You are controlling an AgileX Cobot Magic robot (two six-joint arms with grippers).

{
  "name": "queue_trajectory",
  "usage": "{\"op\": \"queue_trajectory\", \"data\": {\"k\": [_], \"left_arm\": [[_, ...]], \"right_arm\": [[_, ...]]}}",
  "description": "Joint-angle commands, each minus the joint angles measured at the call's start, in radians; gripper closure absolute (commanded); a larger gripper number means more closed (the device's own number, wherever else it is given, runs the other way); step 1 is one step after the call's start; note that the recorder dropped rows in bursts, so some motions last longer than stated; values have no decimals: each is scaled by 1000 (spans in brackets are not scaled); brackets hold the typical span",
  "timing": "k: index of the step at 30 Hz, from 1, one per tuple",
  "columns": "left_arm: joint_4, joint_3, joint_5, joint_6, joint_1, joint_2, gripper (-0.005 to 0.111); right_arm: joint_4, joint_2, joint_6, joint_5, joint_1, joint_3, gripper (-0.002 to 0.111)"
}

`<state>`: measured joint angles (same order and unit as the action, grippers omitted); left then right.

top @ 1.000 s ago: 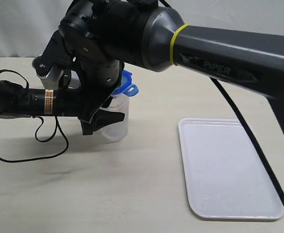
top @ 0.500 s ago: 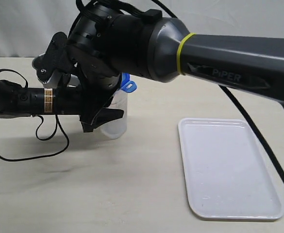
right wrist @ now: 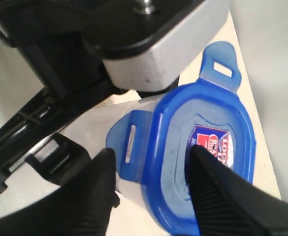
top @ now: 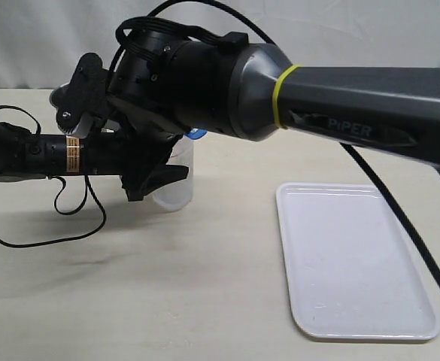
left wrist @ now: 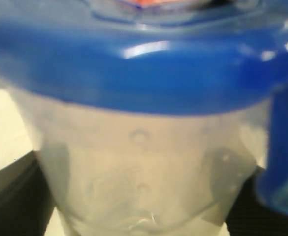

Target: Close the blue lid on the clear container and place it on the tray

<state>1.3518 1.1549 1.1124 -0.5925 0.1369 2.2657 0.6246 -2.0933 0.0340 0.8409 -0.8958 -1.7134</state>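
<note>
One clear container (top: 176,184), one blue lid (right wrist: 203,157) with two snap-lock flaps (right wrist: 126,147) in sight, one red-and-white label (right wrist: 213,146), one white tray (top: 355,259), two robot arms (top: 340,113), two grippers (right wrist: 151,162), one table (top: 167,301)

In the exterior view the right arm (top: 227,90) hides most of the blue lid (top: 197,134) and the clear container's (top: 176,184) upper part. The left wrist view is blurred, its edges cropping both.
</note>
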Motion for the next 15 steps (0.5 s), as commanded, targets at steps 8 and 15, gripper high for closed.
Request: {"op": "queue_trajectory", "data": {"k": [8,15], "left_arm": [[86,-14,-30,-10,2,9,107],[86,-14,-30,-10,2,9,107]], "right_arm": [[-56,-140,-27,57,21,44,80],[-41,-140,-20,81,21,44,81]]}}
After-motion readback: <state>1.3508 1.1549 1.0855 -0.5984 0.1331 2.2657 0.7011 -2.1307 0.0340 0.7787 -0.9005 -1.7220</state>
